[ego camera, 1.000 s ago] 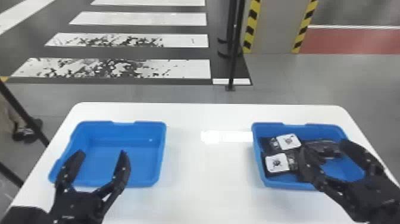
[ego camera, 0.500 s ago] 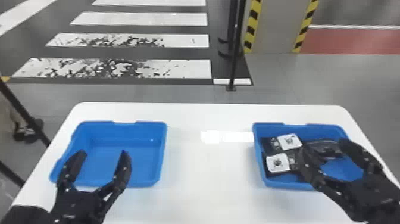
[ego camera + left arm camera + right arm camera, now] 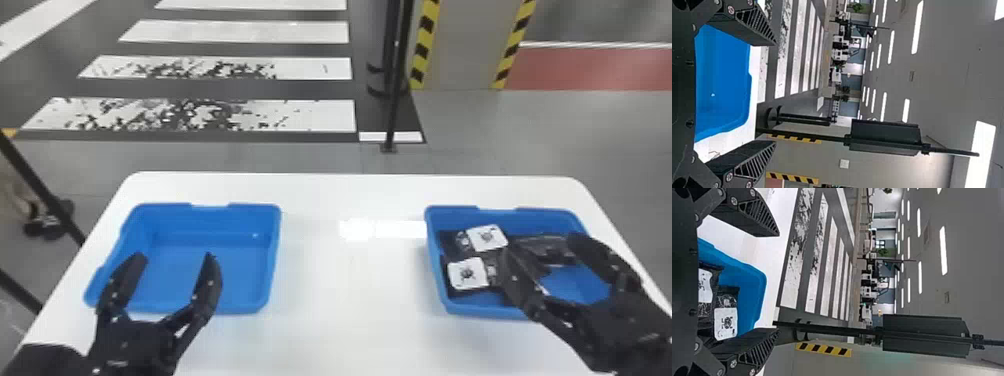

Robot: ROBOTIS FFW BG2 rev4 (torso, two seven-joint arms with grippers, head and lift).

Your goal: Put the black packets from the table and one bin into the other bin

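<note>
Several black packets point(image 3: 451, 242) lay in the right bin point(image 3: 485, 310), and what a spot they had!
Over on the left, the left gripper point(image 3: 174, 257) held its fingers spread wide at the near side of the left bin point(image 3: 200, 240); across the white table point(image 3: 340, 310), the right gripper point(image 3: 541, 245), spread too, had one finger overlapping the packets in the head view, two of them showing white labels!

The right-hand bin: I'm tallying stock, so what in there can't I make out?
- Head view: the right gripper covers parts of the black packets and the near right corner of the right-hand bin.
- Head view: dark wrappings blend together, leaving the exact count unclear.
- Right wrist view: the gripper's body hides the bin's near part.
</note>
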